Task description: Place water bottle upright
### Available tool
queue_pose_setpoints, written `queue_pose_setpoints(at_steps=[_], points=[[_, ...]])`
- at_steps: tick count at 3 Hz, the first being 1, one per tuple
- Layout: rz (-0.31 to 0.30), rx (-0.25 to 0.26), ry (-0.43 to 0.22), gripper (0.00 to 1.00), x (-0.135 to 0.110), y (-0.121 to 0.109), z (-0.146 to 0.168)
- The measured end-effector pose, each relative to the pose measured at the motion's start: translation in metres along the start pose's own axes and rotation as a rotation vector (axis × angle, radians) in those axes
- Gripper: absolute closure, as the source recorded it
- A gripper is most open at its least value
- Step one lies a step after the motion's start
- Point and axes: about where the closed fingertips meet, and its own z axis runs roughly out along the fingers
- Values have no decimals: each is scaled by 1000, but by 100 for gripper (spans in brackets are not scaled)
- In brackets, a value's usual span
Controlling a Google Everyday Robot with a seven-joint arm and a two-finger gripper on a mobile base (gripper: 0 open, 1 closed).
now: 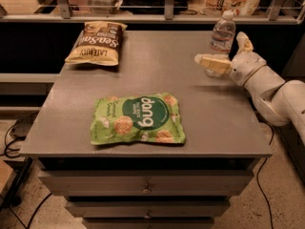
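water bottle (pixel 222 35) is standing upright near the far right edge of the table (pixel 157 66), so the main bit looks done. pincer (pixel 229 53) is spread either side of its lower half, maybe touching it, hard to say. what's left is backing off without tipping it.

White arm (pixel 276 92) outstretched, pincer (pixel 221 47) at upper right of view, its two fingers (pixel 213 63) seemingly spread apart.
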Motion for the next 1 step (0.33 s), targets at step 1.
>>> queue_pose_setpoints(at_steps=[1], points=[[0,0,0,0,0,0,0]])
